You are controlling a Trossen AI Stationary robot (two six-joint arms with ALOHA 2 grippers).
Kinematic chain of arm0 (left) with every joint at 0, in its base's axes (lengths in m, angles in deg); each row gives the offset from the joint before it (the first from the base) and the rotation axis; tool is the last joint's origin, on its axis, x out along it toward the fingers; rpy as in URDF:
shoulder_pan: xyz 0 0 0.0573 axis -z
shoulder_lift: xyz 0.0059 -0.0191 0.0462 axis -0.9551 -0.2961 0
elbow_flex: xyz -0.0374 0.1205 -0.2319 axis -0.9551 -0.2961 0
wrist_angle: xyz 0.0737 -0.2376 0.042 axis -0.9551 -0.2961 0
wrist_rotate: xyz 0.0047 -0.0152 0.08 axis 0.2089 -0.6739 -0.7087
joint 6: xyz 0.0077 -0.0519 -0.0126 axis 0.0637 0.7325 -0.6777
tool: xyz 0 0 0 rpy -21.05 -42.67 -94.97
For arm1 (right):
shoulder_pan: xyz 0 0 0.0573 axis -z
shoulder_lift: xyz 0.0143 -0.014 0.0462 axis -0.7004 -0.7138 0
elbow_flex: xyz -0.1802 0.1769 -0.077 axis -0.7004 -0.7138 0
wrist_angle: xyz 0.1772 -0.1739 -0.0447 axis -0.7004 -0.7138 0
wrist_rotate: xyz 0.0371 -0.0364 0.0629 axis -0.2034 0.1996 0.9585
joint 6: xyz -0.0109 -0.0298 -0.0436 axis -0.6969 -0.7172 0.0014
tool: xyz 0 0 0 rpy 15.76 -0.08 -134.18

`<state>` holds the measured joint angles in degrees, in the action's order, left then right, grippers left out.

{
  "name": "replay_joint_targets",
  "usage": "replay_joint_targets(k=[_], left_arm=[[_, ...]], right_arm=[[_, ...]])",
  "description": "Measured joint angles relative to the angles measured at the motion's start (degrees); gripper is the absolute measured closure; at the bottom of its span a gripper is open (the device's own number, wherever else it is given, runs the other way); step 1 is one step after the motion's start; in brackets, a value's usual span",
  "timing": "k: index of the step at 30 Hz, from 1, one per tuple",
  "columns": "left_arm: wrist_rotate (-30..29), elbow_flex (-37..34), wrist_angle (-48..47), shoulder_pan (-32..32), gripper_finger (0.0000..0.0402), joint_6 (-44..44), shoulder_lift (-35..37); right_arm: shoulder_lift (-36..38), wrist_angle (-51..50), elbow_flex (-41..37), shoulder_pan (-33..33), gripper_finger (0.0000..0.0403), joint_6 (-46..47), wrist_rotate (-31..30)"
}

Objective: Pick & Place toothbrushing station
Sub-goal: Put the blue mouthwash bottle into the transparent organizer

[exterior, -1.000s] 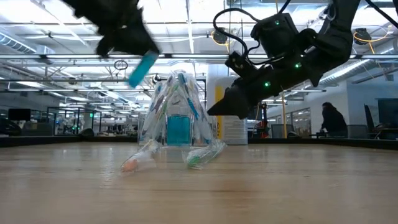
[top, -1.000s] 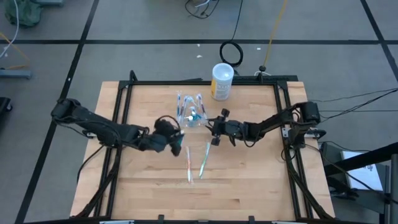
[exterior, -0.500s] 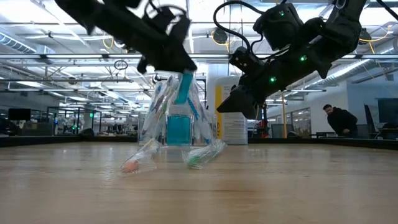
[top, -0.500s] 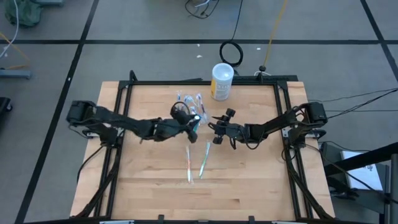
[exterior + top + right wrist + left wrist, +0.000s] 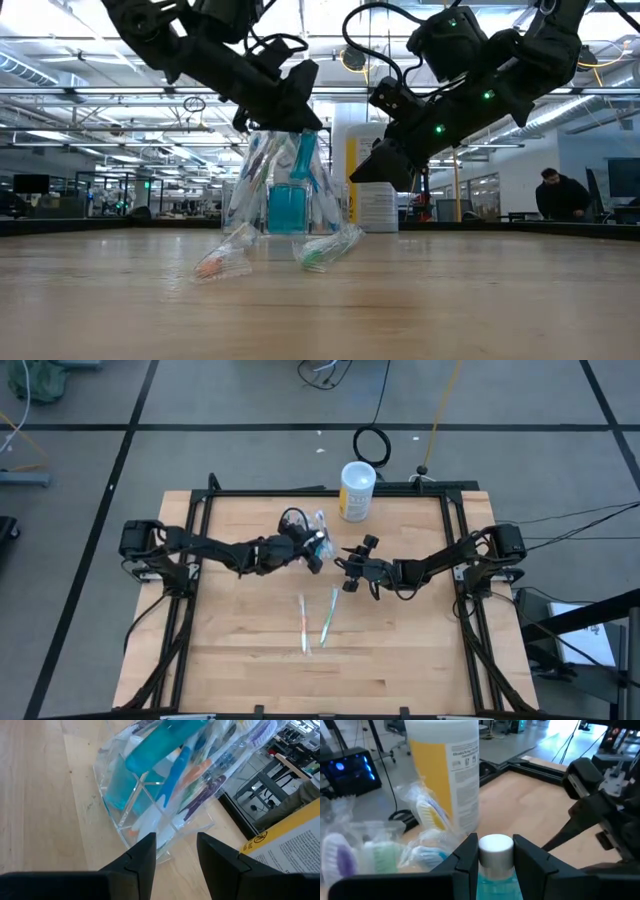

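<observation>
Over the far middle of the worktop (image 5: 240, 660), the left hand (image 5: 492, 857) hung directly above the clear holder (image 5: 150, 815), its two fingers (image 5: 467, 855) clamped on a teal tube (image 5: 302, 148) with a white cap (image 5: 495, 847). In the low view the tube pointed down, its lower end at or just inside the holder's mouth, so the step in hand appeared to be placing this tube into the station. The next move would probably call for lowering the tube a little between the items already standing there, then letting go and lifting straight up so nothing is dragged out.

The right hand (image 5: 360, 172) waited just right of the holder, jaws parted and grasping nothing, apart from the holder as far as the views showed.

Inside the holder, which thin clear walls split into compartments, stood another teal tube (image 5: 160, 745) and several wrapped toothbrushes (image 5: 220, 765) with blue, orange and purple showing through the wrap; they leaned outward against the rim. I could not tell which compartment the incoming tube was headed for.

Two more wrapped toothbrushes lay flat on the worktop nearer the camera, a pink-tipped one (image 5: 304, 626) on the left and a green one (image 5: 328, 617) just beside it, well apart from the holder and not yet placed. Behind the station, at the far edge, stood a white canister (image 5: 357, 490) with a yellow label, upright. So some of the task seemed left to do.
</observation>
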<state>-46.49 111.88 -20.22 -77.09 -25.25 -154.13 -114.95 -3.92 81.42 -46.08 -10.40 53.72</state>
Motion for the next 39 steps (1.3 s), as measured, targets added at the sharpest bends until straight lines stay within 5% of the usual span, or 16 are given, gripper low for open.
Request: replay_joint_targets(k=[22,39], left_arm=[[4.0,0.1,3.9,-2.8,0.0309,-5.9,-4.2],[0.9,0.0,7.8,-1.9,0.0287,-12.3,-7.4]], right_arm=[[0.0,0.0,0.0,0.0,0.0271,0.0,0.0],[0.0,0.0,0.0,0.0,0.0271,0.2,0.0]])
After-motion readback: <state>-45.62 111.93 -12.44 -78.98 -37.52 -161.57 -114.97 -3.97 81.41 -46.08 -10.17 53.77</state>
